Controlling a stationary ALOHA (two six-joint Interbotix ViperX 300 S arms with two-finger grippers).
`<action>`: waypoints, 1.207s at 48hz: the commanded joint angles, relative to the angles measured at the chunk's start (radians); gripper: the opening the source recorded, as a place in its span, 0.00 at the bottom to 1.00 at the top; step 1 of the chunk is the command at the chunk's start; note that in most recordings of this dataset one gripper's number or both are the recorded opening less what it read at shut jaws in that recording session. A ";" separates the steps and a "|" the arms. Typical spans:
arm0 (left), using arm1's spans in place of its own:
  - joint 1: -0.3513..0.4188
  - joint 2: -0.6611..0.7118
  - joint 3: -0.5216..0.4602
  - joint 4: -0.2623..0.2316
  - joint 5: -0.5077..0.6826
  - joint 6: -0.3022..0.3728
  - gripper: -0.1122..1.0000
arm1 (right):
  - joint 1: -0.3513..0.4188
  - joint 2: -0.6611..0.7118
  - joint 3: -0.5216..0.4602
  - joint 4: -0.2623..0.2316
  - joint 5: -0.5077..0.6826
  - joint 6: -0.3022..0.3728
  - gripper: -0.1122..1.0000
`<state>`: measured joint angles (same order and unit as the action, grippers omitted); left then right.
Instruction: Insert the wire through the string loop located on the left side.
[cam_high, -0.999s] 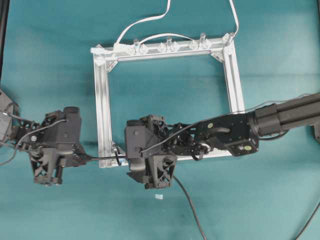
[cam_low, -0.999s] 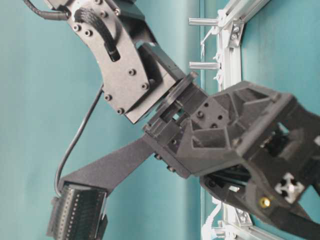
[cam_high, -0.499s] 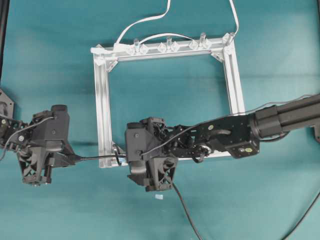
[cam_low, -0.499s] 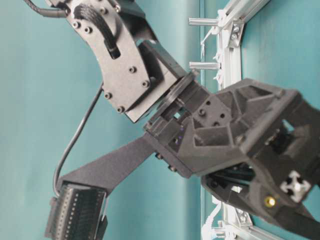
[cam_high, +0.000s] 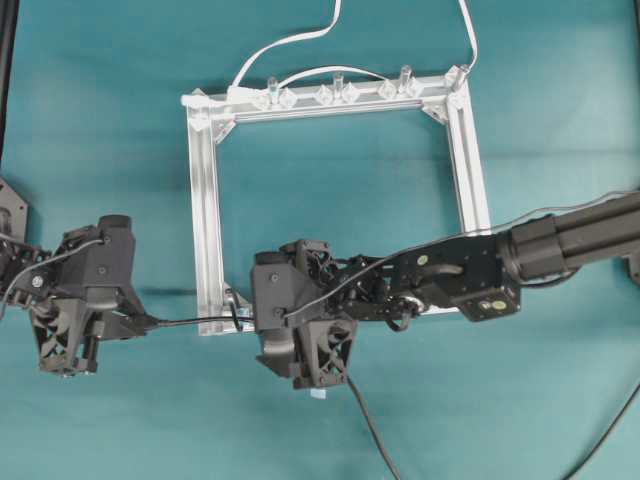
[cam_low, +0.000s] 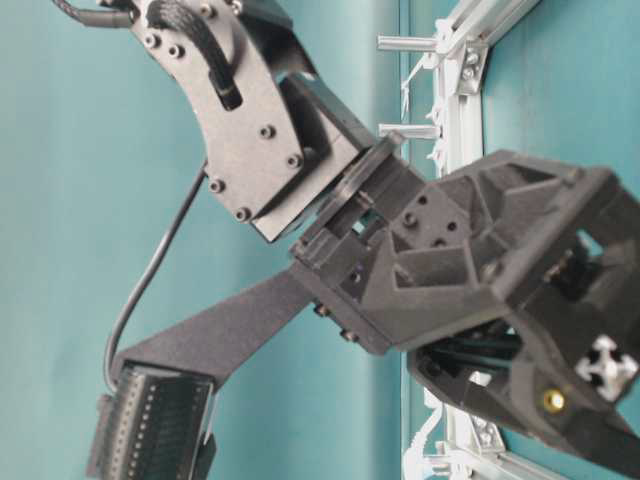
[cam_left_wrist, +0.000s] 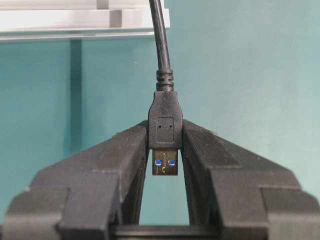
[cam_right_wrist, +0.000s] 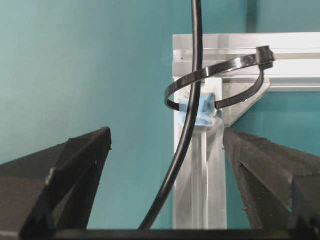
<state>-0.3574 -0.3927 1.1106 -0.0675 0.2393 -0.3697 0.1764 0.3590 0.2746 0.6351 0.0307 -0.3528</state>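
The table-level view is about half filled by the matte black body of the right arm, which hides the lower corner of the silver frame; two clear pegs and a strip of frame show at upper right. From overhead, the string loop reads only as a small dark curl at the frame's lower-left corner, and the right gripper covers the frame rail just beside it. The right wrist view resolves the loop as a thin, flat black band, tied at a pale corner bracket with a blue patch. The wire, smooth and round, passes through the loop and runs down between the right jaws, which stand wide apart and touch nothing. In the left wrist view the wire's plug is clamped between the coarse-textured jaws of the left gripper, its metallic tip with two blue contacts facing the camera. From overhead, the left gripper sits left of the frame, and the wire spans from it to the loop. The table is covered in plain teal cloth; a white cable leaves the frame's top rail.
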 joint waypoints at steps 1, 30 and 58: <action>-0.005 -0.006 -0.015 0.000 0.008 -0.006 0.29 | 0.003 -0.021 -0.008 -0.002 -0.003 0.000 0.93; -0.003 -0.018 -0.011 0.005 0.080 -0.003 0.78 | 0.005 -0.021 -0.006 -0.002 -0.005 0.000 0.93; 0.054 -0.215 0.011 0.034 0.080 0.011 0.77 | -0.020 -0.094 -0.006 -0.058 -0.008 0.000 0.93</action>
<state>-0.3160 -0.5798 1.1259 -0.0414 0.3221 -0.3666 0.1657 0.3206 0.2807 0.5906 0.0291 -0.3528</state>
